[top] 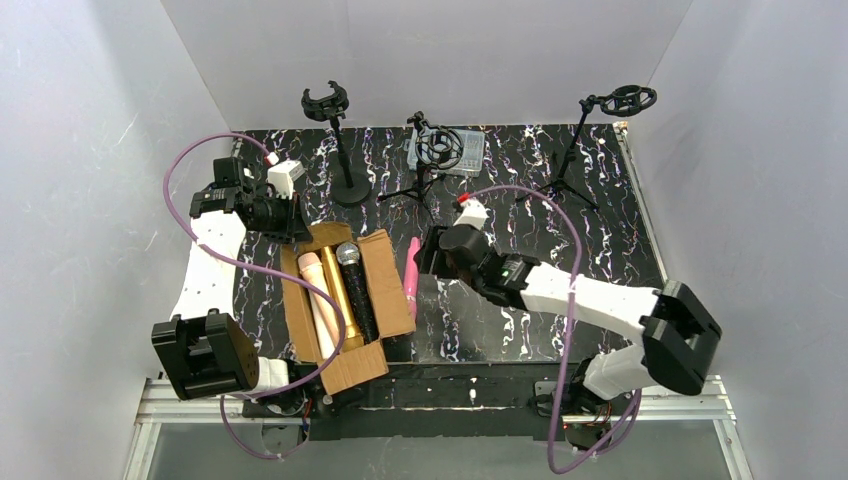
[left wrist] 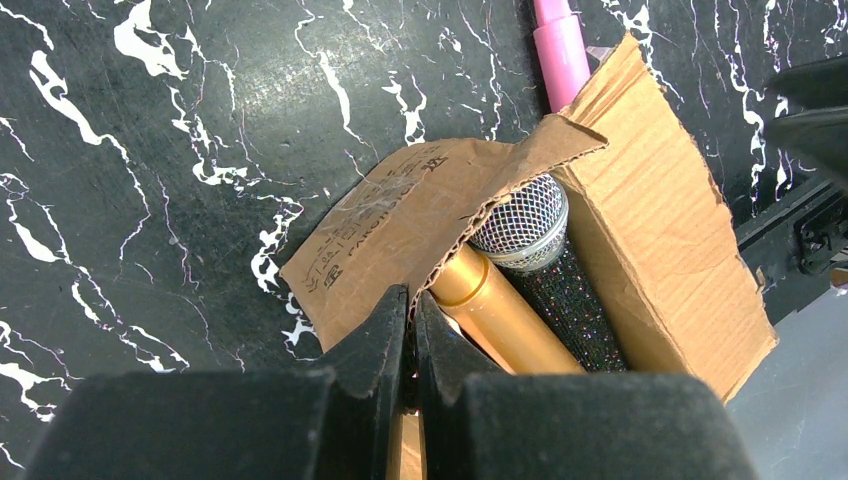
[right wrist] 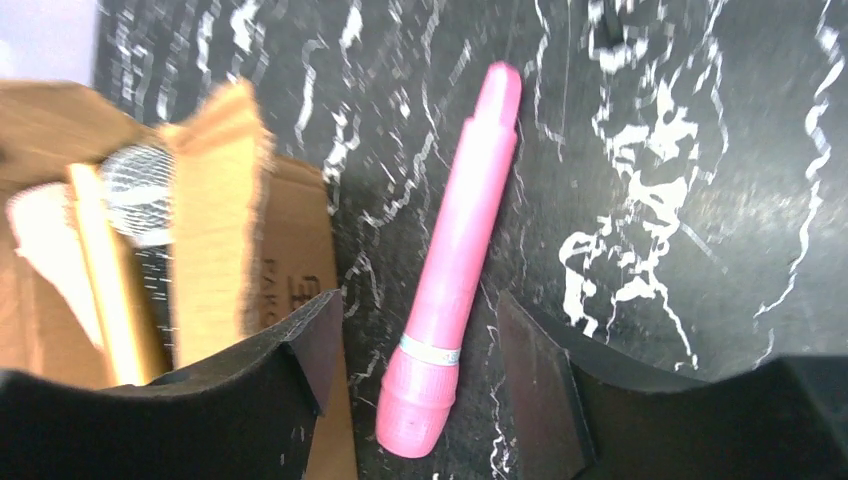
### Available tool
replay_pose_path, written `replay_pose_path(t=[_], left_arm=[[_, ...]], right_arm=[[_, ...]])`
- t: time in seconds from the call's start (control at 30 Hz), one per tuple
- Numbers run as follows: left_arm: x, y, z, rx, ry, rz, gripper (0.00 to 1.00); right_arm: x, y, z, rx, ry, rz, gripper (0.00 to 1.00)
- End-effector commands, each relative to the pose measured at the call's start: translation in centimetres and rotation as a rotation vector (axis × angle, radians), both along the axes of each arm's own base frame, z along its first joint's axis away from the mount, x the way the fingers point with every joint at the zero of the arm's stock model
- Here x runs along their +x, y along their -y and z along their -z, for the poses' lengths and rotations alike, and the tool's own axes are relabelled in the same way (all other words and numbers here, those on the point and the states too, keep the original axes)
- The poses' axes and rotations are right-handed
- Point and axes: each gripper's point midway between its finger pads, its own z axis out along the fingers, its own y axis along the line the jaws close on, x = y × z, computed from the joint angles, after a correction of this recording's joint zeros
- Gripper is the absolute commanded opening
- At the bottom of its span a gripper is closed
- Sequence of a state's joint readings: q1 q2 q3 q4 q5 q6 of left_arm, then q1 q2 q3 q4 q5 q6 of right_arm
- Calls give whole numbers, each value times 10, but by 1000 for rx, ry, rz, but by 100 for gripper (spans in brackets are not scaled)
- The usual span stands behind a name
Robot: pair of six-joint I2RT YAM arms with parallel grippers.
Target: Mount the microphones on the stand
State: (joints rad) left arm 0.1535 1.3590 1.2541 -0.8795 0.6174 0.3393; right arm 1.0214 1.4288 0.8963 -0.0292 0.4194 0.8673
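Note:
A pink microphone (right wrist: pixel 455 260) lies flat on the black marbled table, just right of an open cardboard box (top: pixel 385 275); its wider head end points toward the camera in the right wrist view. My right gripper (right wrist: pixel 418 300) is open and well above the table, to the right of the pink microphone, neither finger touching it. It shows beside my right gripper (top: pixel 425 265) as the pink microphone (top: pixel 412 262). In the box lie a peach microphone (top: pixel 318 300), a gold one (left wrist: pixel 500 315) and a black glitter one (left wrist: pixel 520 225) with a silver grille. My left gripper (left wrist: pixel 412 300) is shut on the box's flap (left wrist: pixel 400 210) at the back left corner.
Three stands rise at the back: a round-base one (top: pixel 350 187) with a clip on the left, a tripod (top: pixel 440 148) in the middle, and a taller tripod (top: pixel 628 98) on the right. White walls close in on three sides.

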Motion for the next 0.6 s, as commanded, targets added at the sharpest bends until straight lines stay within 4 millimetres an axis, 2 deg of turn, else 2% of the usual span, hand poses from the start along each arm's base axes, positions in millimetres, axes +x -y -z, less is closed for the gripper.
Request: replay_pose_path(t=[0.0, 0.1, 0.23, 0.3, 0.4, 0.57], left_arm=[[-15, 16, -24, -71, 29, 32, 0], [-17, 17, -28, -71, 33, 30, 0], [-21, 15, -34, -64, 21, 14, 0], [-24, 15, -39, -61, 26, 9, 0], [-29, 17, -48, -67, 42, 6, 0], [-35, 19, -56, -71, 66, 3, 0]], right_arm=[[9, 6, -72, -11, 150, -16, 66], [-5, -15, -105, -14, 215, -89, 66], [-43, -69, -131, -34, 277, -269, 66], [-69, -101, -131, -50, 270, -387, 66], [-93, -140, -111, -90, 223, -518, 66], [-106, -160, -75, -140, 161, -584, 66]])
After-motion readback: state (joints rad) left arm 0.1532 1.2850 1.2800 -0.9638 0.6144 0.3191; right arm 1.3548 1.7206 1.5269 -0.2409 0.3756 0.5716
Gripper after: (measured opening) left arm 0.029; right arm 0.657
